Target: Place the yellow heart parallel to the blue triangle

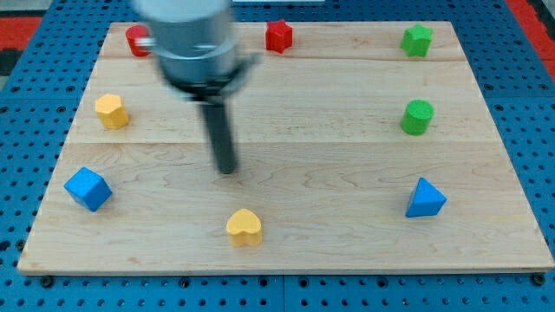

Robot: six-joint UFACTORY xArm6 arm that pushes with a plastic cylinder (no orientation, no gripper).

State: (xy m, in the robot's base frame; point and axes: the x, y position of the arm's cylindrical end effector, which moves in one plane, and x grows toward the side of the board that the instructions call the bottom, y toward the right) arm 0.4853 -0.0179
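Red block (137,40) sits half hidden behind my arm, shape unclear. My tip (226,170) has no fingers; yellow heart (244,227) lies just below it near the tabletop (347,251) edge, blue triangle (425,198) far right.

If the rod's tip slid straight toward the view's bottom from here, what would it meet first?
Probably the yellow heart. My tip sits just above it, slightly to the view's left, with bare board between them. The offset means it might only clip the heart's left lobe, or narrowly pass; depth is hard to judge.
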